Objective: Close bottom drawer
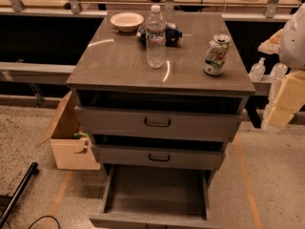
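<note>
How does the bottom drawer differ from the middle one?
The bottom drawer is pulled far out, its whole tray showing; the middle drawer is only slightly open. The middle drawer's black handle shows; the bottom drawer's is cut off by the picture's edge. Both are grey. The robot's hand hangs right of the cabinet, touching neither.

The bench top (119, 56) is showing a smooth, glossy grey finish; the bottom drawer (157, 190) is presenting matt grey panels; a clear plastic bottle (156, 37) and a metal can (216, 55) are gleaming; the gripper (278, 112), matt cream plastic, is hanging at the right edge.
</note>
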`<state>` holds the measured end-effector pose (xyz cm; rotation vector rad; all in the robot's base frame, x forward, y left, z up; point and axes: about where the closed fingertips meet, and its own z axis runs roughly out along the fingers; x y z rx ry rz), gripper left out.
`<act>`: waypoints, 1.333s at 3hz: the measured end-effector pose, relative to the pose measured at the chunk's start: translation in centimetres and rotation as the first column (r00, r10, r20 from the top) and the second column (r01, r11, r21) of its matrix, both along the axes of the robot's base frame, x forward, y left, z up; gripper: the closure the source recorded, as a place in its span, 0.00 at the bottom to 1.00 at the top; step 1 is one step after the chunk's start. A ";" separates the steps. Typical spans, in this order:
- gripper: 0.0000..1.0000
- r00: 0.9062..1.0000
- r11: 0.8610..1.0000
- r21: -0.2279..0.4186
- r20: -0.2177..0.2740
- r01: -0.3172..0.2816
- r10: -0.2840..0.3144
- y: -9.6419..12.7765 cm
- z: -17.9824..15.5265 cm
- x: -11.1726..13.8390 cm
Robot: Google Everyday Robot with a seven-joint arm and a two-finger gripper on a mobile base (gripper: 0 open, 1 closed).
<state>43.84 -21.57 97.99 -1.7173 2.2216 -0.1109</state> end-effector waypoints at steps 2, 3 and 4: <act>0.00 0.999 0.999 0.042 0.017 0.029 -0.029 -1.0 -2.8 -1.0; 0.00 1.000 0.997 0.078 0.026 0.003 -0.005 -1.7 -7.9 -2.3; 0.00 0.998 0.992 0.115 0.041 -0.041 0.037 -1.7 -14.2 -3.2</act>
